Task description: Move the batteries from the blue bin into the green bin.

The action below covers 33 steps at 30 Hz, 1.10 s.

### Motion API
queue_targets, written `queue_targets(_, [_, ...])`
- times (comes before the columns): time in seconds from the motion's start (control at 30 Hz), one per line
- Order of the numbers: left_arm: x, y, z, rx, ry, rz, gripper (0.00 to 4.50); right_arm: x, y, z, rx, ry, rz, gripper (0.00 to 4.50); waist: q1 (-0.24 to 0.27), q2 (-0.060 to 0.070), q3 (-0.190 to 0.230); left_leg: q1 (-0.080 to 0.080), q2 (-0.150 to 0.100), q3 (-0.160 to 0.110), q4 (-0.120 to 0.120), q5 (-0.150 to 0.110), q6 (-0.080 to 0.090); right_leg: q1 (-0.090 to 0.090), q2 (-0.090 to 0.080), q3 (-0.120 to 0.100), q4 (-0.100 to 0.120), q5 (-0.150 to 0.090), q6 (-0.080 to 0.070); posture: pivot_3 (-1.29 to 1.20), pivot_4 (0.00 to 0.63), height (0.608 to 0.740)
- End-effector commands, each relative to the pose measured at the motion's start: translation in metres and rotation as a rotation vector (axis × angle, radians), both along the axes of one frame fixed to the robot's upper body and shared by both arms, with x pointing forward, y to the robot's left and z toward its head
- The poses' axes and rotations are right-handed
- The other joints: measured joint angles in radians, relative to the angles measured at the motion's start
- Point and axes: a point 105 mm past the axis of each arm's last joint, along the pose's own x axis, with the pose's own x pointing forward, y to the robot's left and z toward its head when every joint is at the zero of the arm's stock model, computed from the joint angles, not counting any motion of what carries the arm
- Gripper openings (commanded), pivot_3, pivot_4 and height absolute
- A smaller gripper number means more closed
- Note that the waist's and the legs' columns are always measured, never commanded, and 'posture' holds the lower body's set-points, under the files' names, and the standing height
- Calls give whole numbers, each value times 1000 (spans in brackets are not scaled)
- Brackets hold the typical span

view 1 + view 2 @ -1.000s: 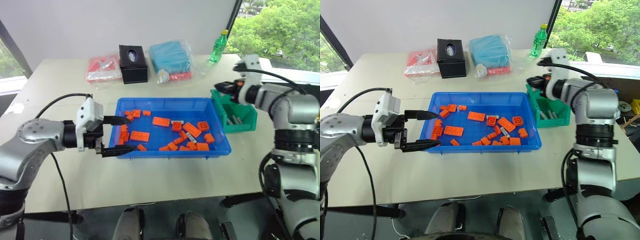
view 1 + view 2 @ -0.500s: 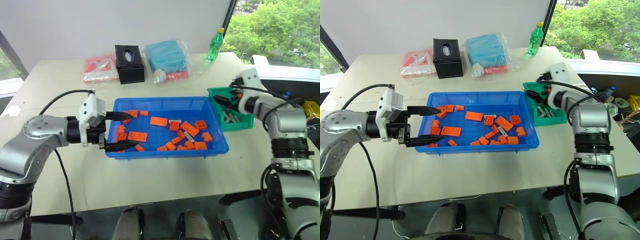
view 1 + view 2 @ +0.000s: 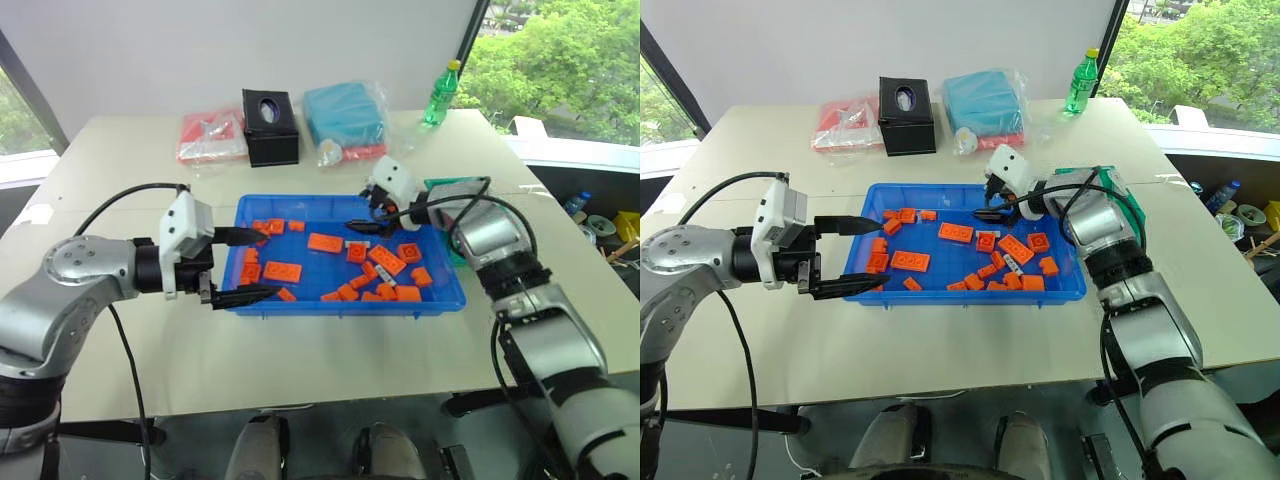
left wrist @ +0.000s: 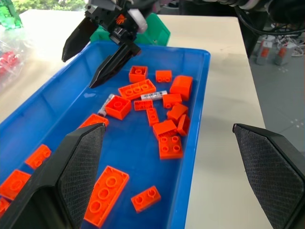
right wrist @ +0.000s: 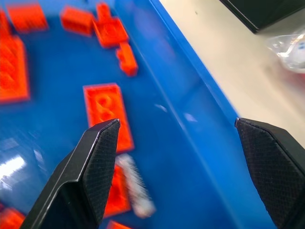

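Note:
The blue bin (image 3: 440,298) sits mid-table, strewn with several orange bricks (image 3: 280,271). Among them lie two silver batteries (image 3: 354,243) (image 3: 383,272), both of which also show in the left wrist view (image 4: 153,95) and one in the right wrist view (image 5: 136,186). My right gripper (image 3: 358,224) hangs open over the bin's back middle, just above the bricks and holding nothing. My left gripper (image 3: 272,263) is open at the bin's left end, one finger over the rim. The green bin (image 4: 158,32) stands at the blue bin's right end, largely hidden behind my right arm.
Along the table's back edge are a black tissue box (image 3: 270,127), a red bagged packet (image 3: 212,135), a teal bagged packet (image 3: 343,112) and a green bottle (image 3: 440,95). Bare tabletop lies in front of the blue bin.
My right gripper swung left from above the green bin to over the blue bin, rolling its wrist on the way. My left gripper kept its place. The camera view shifted a little.

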Motion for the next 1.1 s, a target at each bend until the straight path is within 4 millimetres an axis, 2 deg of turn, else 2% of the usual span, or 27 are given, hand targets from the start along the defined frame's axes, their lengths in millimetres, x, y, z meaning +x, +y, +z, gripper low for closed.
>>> queue_targets(0.03, [-6,0,10,-6,-45,11,4500,7,-8,3,-79,-40,36,3957,-7,0,0,0,0,0,0,0,0,0,0,0,1,0,0,0,150,630])
queue_targets(0.17, [-7,2,11,-9,-53,34,4500,7,-17,-16,-157,-24,64,3957,-11,-1,0,0,0,0,0,1,-1,-1,-1,0,6,0,0,0,150,630])
queue_targets(0.33, [-9,2,12,-13,-57,45,4500,8,-18,-26,-163,-1,68,3957,-11,-1,0,0,0,0,1,1,-2,-2,-1,0,9,0,0,0,150,630])
queue_targets(0.73, [-5,1,15,-16,-68,39,4500,3,-2,-49,-95,132,56,3957,-10,-2,-1,0,0,-1,2,2,-3,-2,-1,0,11,0,-1,0,150,630])
queue_targets(0.83, [-3,0,16,-16,-71,33,4500,2,2,-51,-76,168,51,3103,-11,-2,-1,0,0,-1,2,2,-3,-2,-1,0,11,0,-1,0,150,630])
queue_targets(0.97, [-2,0,17,-15,-77,26,4500,0,6,-50,-40,205,60,1106,-9,-2,-1,0,0,-1,2,2,-3,-2,-1,0,11,0,-1,0,150,630])
queue_targets(1.03, [-1,0,17,-14,-76,25,4500,1,8,-43,-4,193,58,85,-10,-2,-1,0,0,-1,2,2,-3,-2,-1,0,11,0,-1,0,150,630])
queue_targets(1.1, [-1,1,16,-14,-76,24,4500,3,8,-31,36,162,51,50,-11,-1,-1,0,0,-1,2,2,-3,-2,-1,0,11,0,0,0,150,630])
